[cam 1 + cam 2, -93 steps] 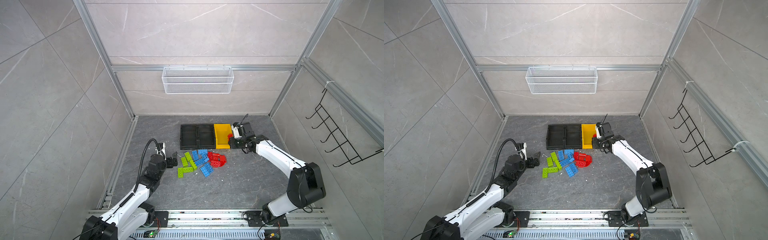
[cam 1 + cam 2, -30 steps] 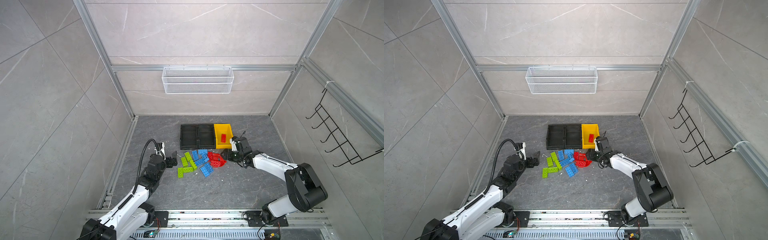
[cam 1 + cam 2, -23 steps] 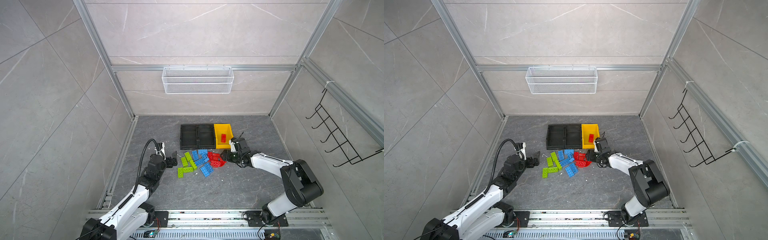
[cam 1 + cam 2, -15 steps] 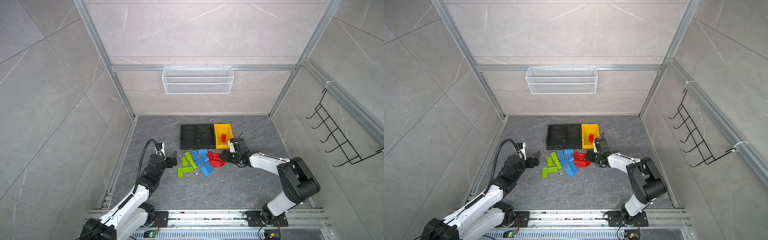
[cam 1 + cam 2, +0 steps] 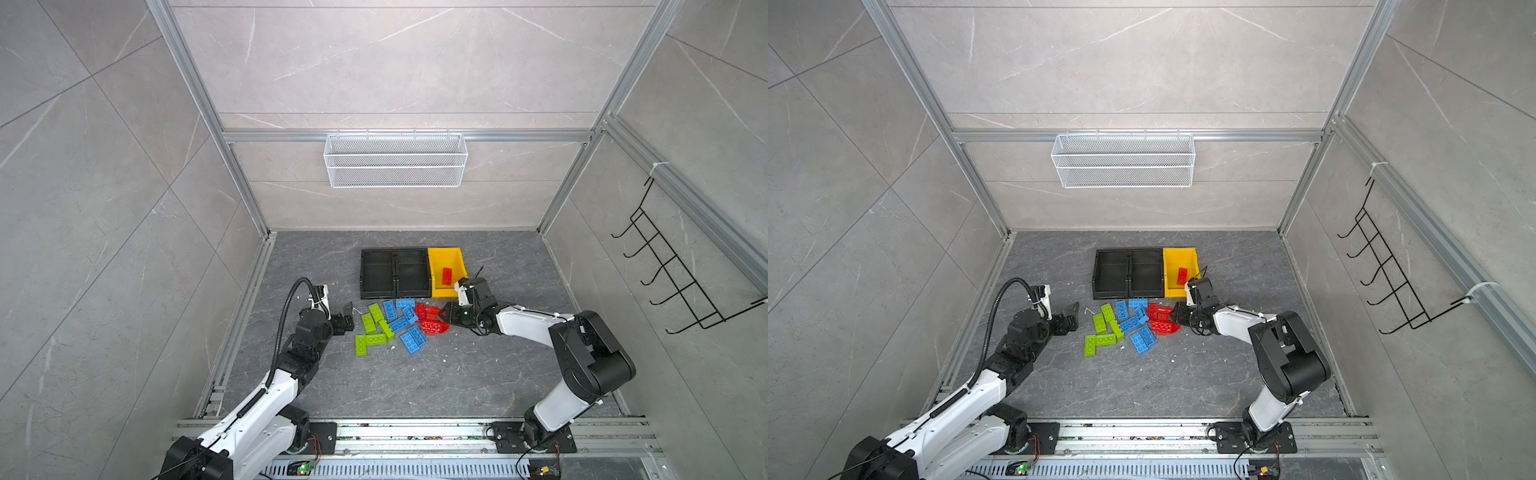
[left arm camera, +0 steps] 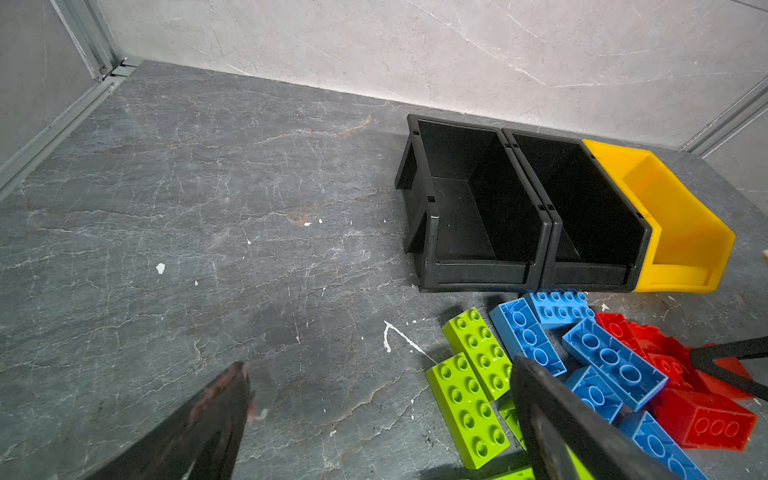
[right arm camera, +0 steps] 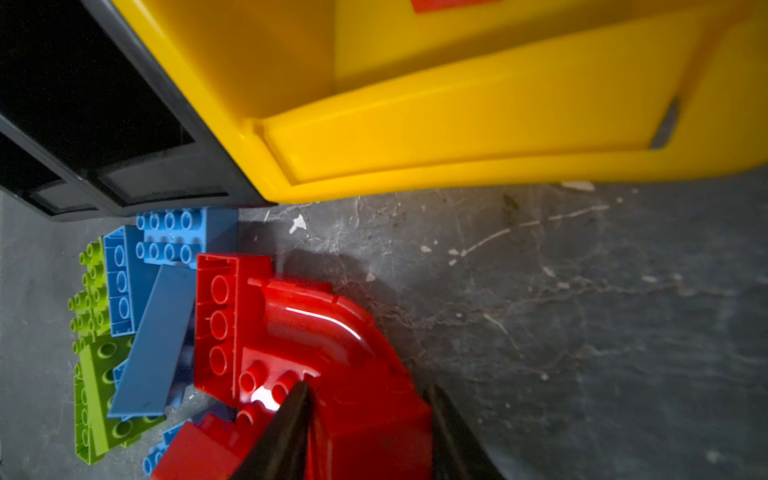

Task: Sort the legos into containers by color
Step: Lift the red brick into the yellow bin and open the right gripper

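Clamped on a curved red brick (image 7: 328, 328), right gripper (image 7: 365, 399): one dark finger pressed to each flank, brick flat on the grey floor (image 7: 582, 332), low and centre in the right wrist view. Spread wide with nothing between the fingers, left gripper (image 5: 345, 318): left of centre in a top view, just beside the green pile.

On to the count, biggest first. Three containers in a touching row at mid-frame in both top views. Two black bins (image 5: 376, 251) (image 5: 411, 251) on the left of the row, both bare inside. One yellow bin (image 5: 458, 261) on the right end, with one red brick (image 5: 447, 276) lying inside.

Now the legos, heaped just below that row. Six blue bricks (image 5: 409, 344) in the middle, by a top-view count. Five green bricks (image 5: 368, 323) on the left side, two of them set in an L at the lower left. Red heap (image 5: 434, 328) on the right side, too tangled for a sure number; at least three on the floor.

Back to the pinched piece: at the right edge of the heap, squarely between the right fingers, near the yellow bin's front lip and apart from it. Studded end toward the blue, smooth curve toward the bin.
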You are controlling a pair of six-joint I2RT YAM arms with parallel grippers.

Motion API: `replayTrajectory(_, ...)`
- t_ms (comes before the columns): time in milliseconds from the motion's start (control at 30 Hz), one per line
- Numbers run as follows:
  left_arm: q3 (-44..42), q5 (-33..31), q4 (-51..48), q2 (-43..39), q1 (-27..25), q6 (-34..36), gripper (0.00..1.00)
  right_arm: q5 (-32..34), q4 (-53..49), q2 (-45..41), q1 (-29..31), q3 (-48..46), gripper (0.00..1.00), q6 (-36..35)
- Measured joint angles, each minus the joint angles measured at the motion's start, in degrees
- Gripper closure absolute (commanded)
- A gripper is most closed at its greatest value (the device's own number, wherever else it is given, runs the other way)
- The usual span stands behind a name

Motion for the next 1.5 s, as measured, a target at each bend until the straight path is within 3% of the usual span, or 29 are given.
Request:
replayTrajectory(167,0.0,-0.02,0.0,0.0,-0.02,0.0,0.01,0.2,-0.07,-0.28,0.07,0.0,0.7,-0.24)
replayTrajectory(467,0.0,-0.02,0.0,-0.2,-0.02,0.0,0.01,4.11,-7.02,-4.44,0.11,1.51,0.71,-2.95)
replayTrajectory(833,0.0,-0.02,-0.02,-0.46,0.0,0.0,0.01,8.87,-15.82,-7.93,-0.92,15.45,0.71,-9.46)
replayTrajectory(1100,0.0,0.0,0.0,-0.44,0.0,0.0,0.01,9.51,-16.26,0.87,-4.15,27.23,0.71,-12.76)
replayTrajectory(1500,0.0,-0.04,0.0,-0.42,0.0,0.0,0.01,10.34,-16.79,17.62,-4.31,40.92,0.67,-15.19)
